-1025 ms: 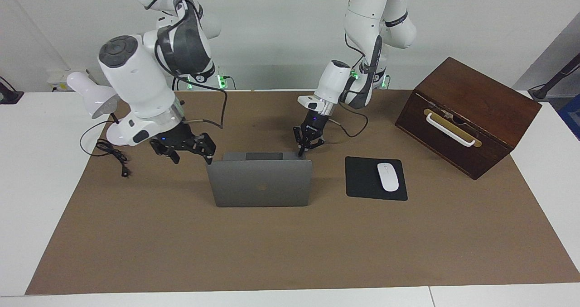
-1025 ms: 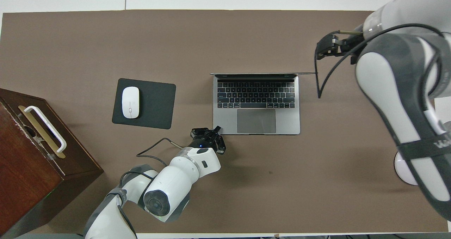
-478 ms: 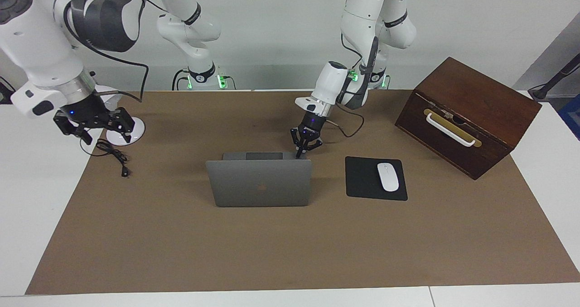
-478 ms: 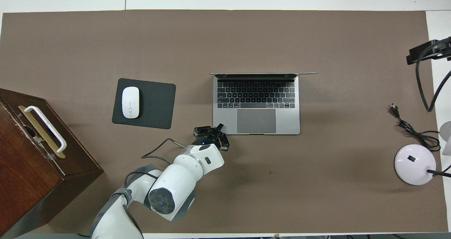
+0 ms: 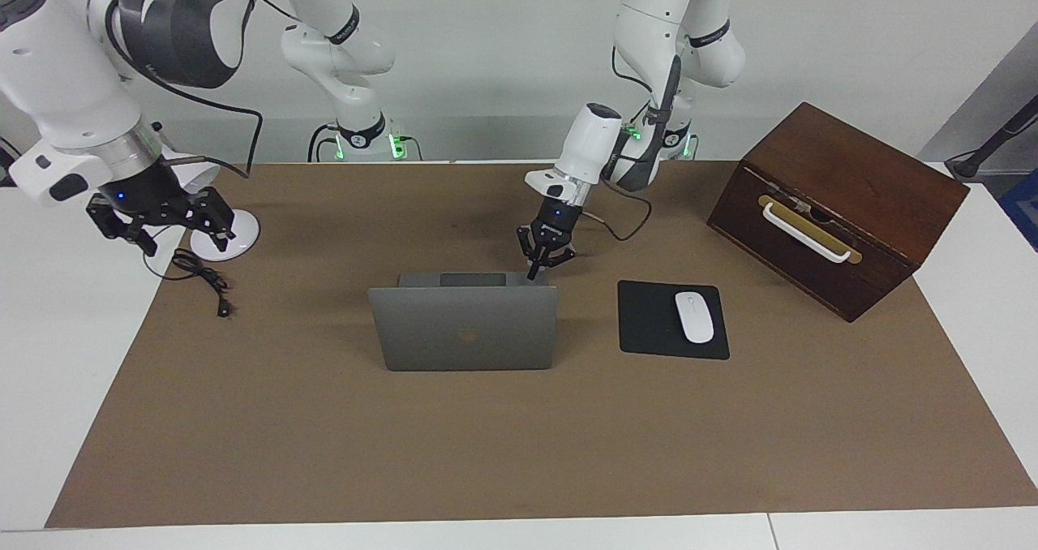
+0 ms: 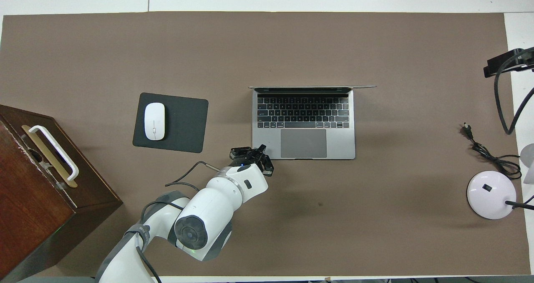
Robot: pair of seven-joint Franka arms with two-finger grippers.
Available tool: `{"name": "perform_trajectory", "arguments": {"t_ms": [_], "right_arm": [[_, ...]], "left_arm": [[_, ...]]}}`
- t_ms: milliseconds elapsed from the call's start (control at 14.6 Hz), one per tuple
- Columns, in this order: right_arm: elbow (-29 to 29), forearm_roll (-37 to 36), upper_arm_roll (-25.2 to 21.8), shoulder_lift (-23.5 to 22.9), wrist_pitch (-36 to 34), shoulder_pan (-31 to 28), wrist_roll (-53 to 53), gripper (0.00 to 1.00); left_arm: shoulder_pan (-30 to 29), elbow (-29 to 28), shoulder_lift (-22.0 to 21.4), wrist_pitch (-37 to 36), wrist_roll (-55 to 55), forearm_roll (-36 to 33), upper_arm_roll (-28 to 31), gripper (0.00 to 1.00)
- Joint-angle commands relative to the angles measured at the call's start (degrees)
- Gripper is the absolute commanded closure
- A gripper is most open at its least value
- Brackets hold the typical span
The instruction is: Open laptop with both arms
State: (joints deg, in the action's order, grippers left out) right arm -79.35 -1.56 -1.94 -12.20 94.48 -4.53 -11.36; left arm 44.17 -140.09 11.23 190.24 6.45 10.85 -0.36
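In the facing view there is one laptop [image 5: 464, 323], one mousepad [image 5: 671, 320] with one mouse [image 5: 694, 316] on it, one wooden box [image 5: 835, 209], one lamp base [image 5: 229, 236] with one loose cord [image 5: 201, 278], and two arms. The laptop stands open near the middle of the brown mat [image 5: 519, 436], its lid upright and its logo turned away from the robots, with the mousepad beside it toward the left arm's end of the table. The left gripper [image 5: 542, 259] points steeply down over the corner of the laptop's base nearest the robots, on the mousepad's side, its fingers shut with their tips at or just above that corner; whether it touches I cannot tell. The right gripper [image 5: 160, 217] hangs in the air at the right arm's end of the table, well apart from the laptop, its fingers spread wide and holding nothing. In the overhead view the same single laptop [image 6: 303, 122] shows its keyboard and trackpad, the lid seen edge-on. The left gripper [image 6: 253, 157] sits over the base's near corner, its arm bent up from the bottom edge. Only a dark piece of the right gripper [image 6: 507, 61] shows at the frame's edge, higher in the picture than the lamp base [image 6: 491, 194]
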Motion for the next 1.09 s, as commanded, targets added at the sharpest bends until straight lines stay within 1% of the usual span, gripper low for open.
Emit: {"name": "perform_trajectory", "arguments": {"t_ms": [0,137,273,342,478,546,683,820,1025], "right_arm": [[-0.5,0.1,0.5,0.4,-0.6,0.0,1.2,0.00],[-0.5,3.7,0.4,0.5,-1.5,0.0,3.9,0.00],[-0.5,3.7,0.4,0.9,-2.1,0.1,5.0,0.00],[-0.5,3.7,0.5,1.1,-3.6,0.1,5.1,0.00],[-1.1,3.6,0.5,2.1,-5.4,0.2,5.5,0.00],[-1.9,3.7,0.5,3.1,-5.5,0.2,5.6,0.00],[-2.2,3.7,0.5,3.4,-5.5,0.1,5.6,0.00],[-2.6,3.7,0.5,3.5,-5.4,0.2,5.6,0.00],[-2.7,3.7,0.5,3.5,-5.1,0.1,5.6,0.00]], "left_arm": [[-0.1,-0.6,-5.1,-7.0,-0.1,1.4,0.3,1.00],[-1.8,-0.5,-8.5,-13.3,-0.5,1.4,0.5,1.00],[-3.1,0.6,-11.6,-20.7,-0.8,1.3,0.5,1.00],[-4.0,2.2,-12.5,-25.3,-0.9,1.3,0.5,1.00],[-5.5,6.6,-13.0,-35.3,-0.9,1.0,0.5,1.00],[-7.1,9.3,-13.3,-40.7,-1.2,0.6,0.5,1.00],[-9.5,14.0,-13.5,-49.7,-2.1,0.2,0.5,1.00],[-12.6,16.9,-15.1,-56.7,-3.5,-2.4,0.5,1.00],[-18.3,20.4,-17.0,-67.2,-3.5,-2.8,0.5,1.00]]}}
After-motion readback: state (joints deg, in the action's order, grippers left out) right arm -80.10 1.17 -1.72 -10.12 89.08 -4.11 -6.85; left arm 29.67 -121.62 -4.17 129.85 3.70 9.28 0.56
